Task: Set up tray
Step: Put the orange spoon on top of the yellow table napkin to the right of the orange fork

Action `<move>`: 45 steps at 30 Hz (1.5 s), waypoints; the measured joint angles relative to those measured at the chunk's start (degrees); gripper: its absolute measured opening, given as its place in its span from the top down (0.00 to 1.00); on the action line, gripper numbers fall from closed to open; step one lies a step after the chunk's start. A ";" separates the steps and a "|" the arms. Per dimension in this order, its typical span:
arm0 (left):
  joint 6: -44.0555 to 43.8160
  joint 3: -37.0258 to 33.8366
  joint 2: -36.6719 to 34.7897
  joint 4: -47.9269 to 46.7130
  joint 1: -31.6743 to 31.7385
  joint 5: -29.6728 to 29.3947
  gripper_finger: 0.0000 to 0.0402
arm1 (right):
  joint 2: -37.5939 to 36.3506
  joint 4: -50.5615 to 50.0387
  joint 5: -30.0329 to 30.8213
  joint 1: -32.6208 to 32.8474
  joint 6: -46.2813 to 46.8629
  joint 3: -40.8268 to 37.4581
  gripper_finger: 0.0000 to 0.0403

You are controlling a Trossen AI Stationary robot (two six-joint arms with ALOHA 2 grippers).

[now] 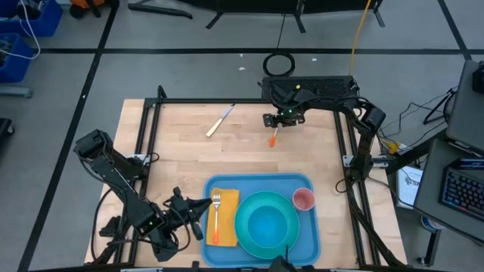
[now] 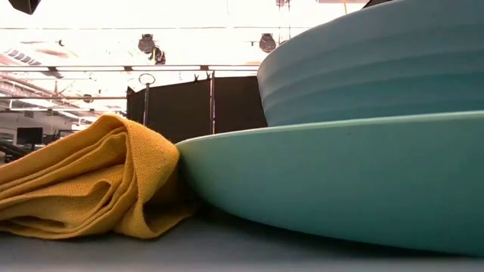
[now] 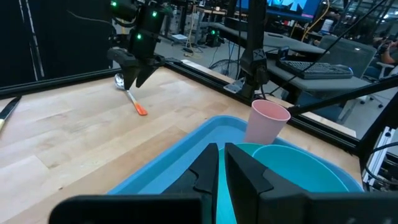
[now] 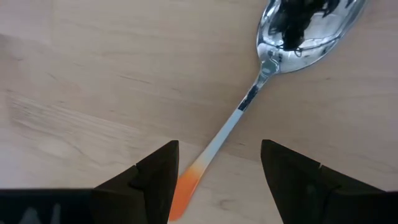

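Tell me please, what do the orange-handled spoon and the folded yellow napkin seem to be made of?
Orange-handled spoon: bowl and neck look like polished metal, with mirror-like reflections in the bowl; the orange handle end looks matte, probably plastic or a coating.
Folded yellow napkin: woven cloth, likely cotton; a visible weave and soft rounded folds.

Right gripper (image 4: 217, 180) spread wide, pointing down; left gripper (image 3: 221, 171) closed, raised.

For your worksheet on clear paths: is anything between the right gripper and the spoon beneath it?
Nothing visible. The right gripper hangs open directly over the spoon, its orange handle end between the fingers, with only bare wooden table around.
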 joint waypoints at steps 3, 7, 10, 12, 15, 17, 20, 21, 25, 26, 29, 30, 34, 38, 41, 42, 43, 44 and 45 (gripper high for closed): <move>0.02 0.00 0.00 0.01 0.00 0.03 0.92 | 1.24 -0.20 -1.40 -0.02 0.12 0.02 0.46; -0.01 0.00 0.00 -0.10 -0.04 0.41 0.92 | 3.59 0.39 -1.52 0.09 0.02 0.01 0.46; -0.01 0.00 0.00 -0.40 -0.04 0.47 0.92 | 4.65 1.07 -1.51 0.13 -0.20 0.07 0.46; -0.25 0.00 0.00 -0.72 -0.04 0.48 0.92 | 4.99 1.24 -1.44 0.12 -0.21 0.14 0.46; -1.06 -0.02 0.00 -1.61 -0.04 0.50 0.92 | 5.18 1.40 -1.33 0.00 -0.43 0.14 0.46; -1.34 -0.02 0.00 -1.86 -0.04 0.48 0.92 | 5.20 1.57 -1.25 -0.25 -0.43 0.14 0.46; -1.42 -0.02 0.00 -2.02 -0.04 0.46 0.92 | 5.25 1.68 -1.27 -0.44 -0.28 0.14 0.48; -1.52 -0.02 0.00 -2.13 -0.04 0.46 0.92 | 5.25 1.67 -1.26 -0.47 -0.28 0.12 0.49; -1.76 -0.02 0.00 -2.16 -0.04 0.46 0.92 | 5.29 1.61 -1.05 -0.50 -0.28 0.05 0.56; -1.76 -0.02 0.00 -2.16 -0.04 0.46 0.92 | 5.29 1.53 -1.03 -0.52 -0.28 0.05 0.59; -1.76 -0.02 0.00 -2.16 -0.04 0.44 0.92 | 5.33 1.26 -1.05 -0.55 -0.48 0.03 0.67; -1.74 -0.02 0.00 -2.16 -0.04 0.44 0.92 | 5.34 1.21 -1.03 -0.55 -0.62 0.03 0.69; -1.73 -0.02 0.00 -2.16 -0.04 0.44 0.92 | 5.35 1.02 -0.85 -0.55 -1.21 -0.04 0.79; -1.73 -0.02 0.00 -2.20 -0.04 0.46 0.92 | 5.38 0.70 -0.63 -0.55 -2.43 -0.04 0.87; -1.73 -0.02 0.00 -2.22 -0.04 0.46 0.92 | 5.38 0.36 -0.59 -0.55 -2.58 -0.04 0.92; -1.73 -0.02 0.00 -2.22 -0.04 0.46 0.92 | 5.38 0.32 -0.60 -0.55 -2.74 -0.04 0.94; -1.73 -0.02 0.00 -2.24 -0.04 0.46 0.92 | 5.38 0.33 -0.65 -0.55 -2.88 -0.04 0.95; -1.73 -0.02 0.00 -2.24 -0.04 0.46 0.92 | 5.40 0.43 -0.77 -0.55 -3.00 -0.01 0.96; -1.73 -0.02 0.00 -2.26 -0.04 0.46 0.92 | 5.41 0.55 -0.88 -0.55 -3.16 0.02 0.98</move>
